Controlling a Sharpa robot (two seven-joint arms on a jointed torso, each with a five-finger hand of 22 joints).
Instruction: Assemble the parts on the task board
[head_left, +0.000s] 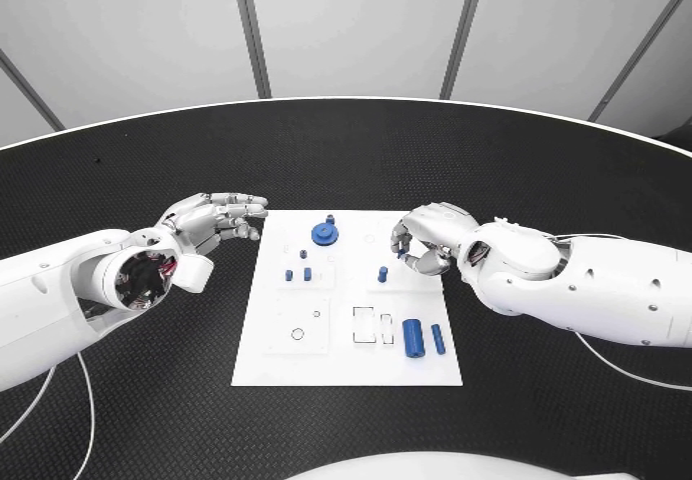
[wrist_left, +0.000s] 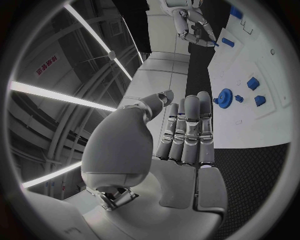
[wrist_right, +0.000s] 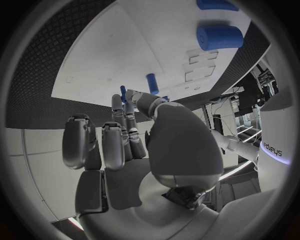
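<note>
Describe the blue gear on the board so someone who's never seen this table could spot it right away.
Find the white task board in the middle of the black table. At its far edge, between the two hands, lies the blue gear. It is round, flat and toothed, wider than the small blue pegs near it.

One white task board (head_left: 346, 345), one blue gear (head_left: 327, 234), two blue cylinders (head_left: 414, 335), several small blue pegs (head_left: 307, 271).
</note>
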